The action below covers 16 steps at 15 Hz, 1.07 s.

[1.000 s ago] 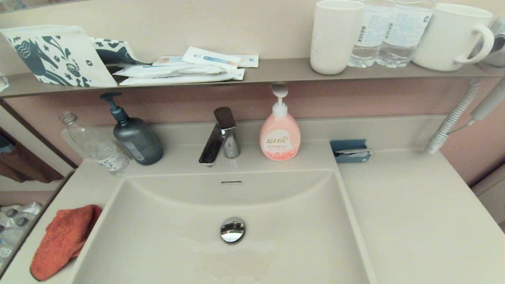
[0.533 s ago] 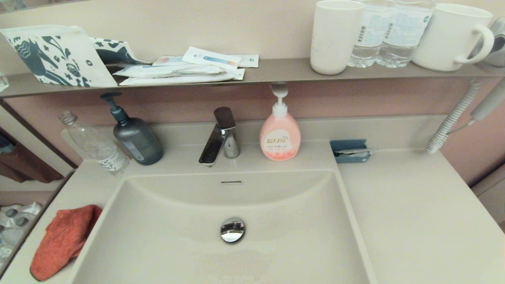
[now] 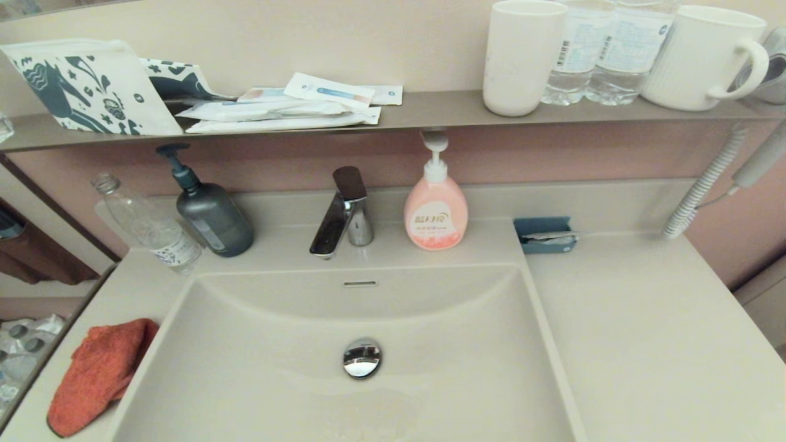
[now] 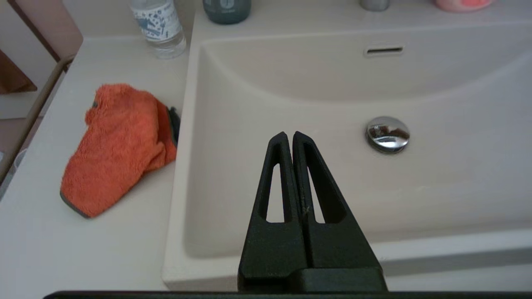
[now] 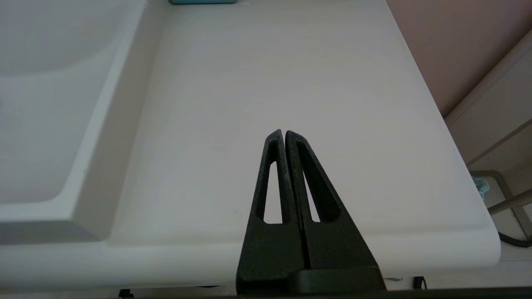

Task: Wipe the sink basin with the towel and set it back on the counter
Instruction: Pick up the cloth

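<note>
The orange-red towel (image 3: 98,373) (image 4: 118,145) lies crumpled on the counter (image 3: 651,344) to the left of the sink basin (image 3: 258,368), its dark trim touching the rim. A chrome drain plug (image 3: 362,358) (image 4: 387,133) sits in the basin floor, below the overflow slot (image 3: 360,283). Neither arm shows in the head view. My left gripper (image 4: 289,135) hangs shut and empty above the basin's near edge, to the right of the towel. Over the bare counter (image 5: 282,83) to the right of the basin, my right gripper (image 5: 282,133) is shut and empty too.
Behind the basin stand a clear bottle (image 3: 150,227), a dark pump bottle (image 3: 212,212), the faucet (image 3: 341,215), a pink soap bottle (image 3: 436,209) and a blue holder (image 3: 545,235). The wall shelf (image 3: 424,110) above carries cups, water bottles and packets. A coiled cord (image 3: 703,184) hangs at right.
</note>
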### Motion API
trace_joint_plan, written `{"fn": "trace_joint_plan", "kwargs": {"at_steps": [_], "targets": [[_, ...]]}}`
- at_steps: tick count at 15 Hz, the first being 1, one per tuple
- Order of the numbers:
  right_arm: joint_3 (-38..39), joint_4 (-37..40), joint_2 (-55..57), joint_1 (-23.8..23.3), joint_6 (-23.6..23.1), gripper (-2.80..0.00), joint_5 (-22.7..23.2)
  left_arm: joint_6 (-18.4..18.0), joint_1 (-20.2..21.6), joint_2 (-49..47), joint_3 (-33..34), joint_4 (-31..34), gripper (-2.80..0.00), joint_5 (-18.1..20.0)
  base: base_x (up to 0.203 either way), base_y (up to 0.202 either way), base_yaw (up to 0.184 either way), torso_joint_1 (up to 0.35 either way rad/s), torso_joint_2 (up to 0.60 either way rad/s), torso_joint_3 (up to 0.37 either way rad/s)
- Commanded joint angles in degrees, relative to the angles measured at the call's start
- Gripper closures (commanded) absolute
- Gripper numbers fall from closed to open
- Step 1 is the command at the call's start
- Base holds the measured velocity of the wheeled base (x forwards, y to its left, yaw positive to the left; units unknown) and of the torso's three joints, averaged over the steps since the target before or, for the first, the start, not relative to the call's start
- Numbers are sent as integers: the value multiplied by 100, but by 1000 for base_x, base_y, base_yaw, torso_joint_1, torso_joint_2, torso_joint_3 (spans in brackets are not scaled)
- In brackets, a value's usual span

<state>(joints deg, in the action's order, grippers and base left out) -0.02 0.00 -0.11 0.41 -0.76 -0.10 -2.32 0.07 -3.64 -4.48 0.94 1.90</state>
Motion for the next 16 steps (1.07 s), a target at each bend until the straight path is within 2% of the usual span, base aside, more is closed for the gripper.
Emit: {"fn": "trace_joint_plan", "kwargs": {"at_steps": [1,6,12,16], "targets": [[2,0,11,2,-3,0,1,21,0,-512,-190,-17,0,29,0,0,0,0,0,0],[-4,0,11,2,-3,0,1,234,-5,-1708,-662,-72,0,331,0,0,0,0,0,0],[-3,0,11,2,-3,0,1,261,103,-4196,-845,-718,0,334,0,0,0,0,0,0],[2,0,11,2,-3,0,1,249,192,-5748,-1104,-778,0,302,0,0,0,0,0,0]]}}
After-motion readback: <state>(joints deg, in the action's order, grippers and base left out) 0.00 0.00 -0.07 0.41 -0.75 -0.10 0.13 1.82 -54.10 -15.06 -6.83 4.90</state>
